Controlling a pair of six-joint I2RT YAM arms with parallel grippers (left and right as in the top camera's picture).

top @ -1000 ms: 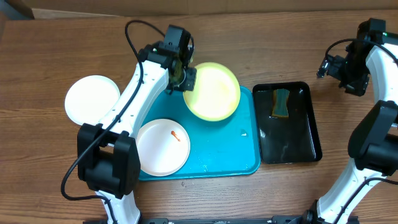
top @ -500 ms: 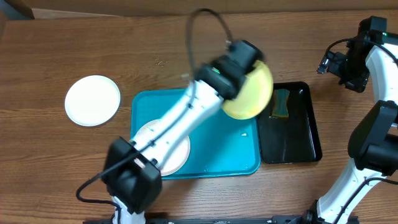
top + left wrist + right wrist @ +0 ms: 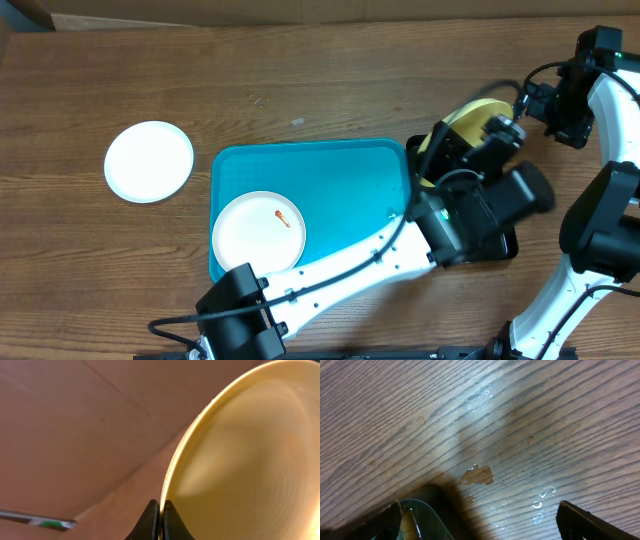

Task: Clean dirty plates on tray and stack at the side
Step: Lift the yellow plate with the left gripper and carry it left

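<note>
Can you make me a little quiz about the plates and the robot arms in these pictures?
1. True or false: the left pincer is shut on the rim of the yellow-green plate.
2. Which one shows a red smear? A) the white plate on the blue tray B) the yellow-green plate C) neither
3. How many plates lie on the blue tray?
Key: 1 true; 2 A; 3 one.
</note>
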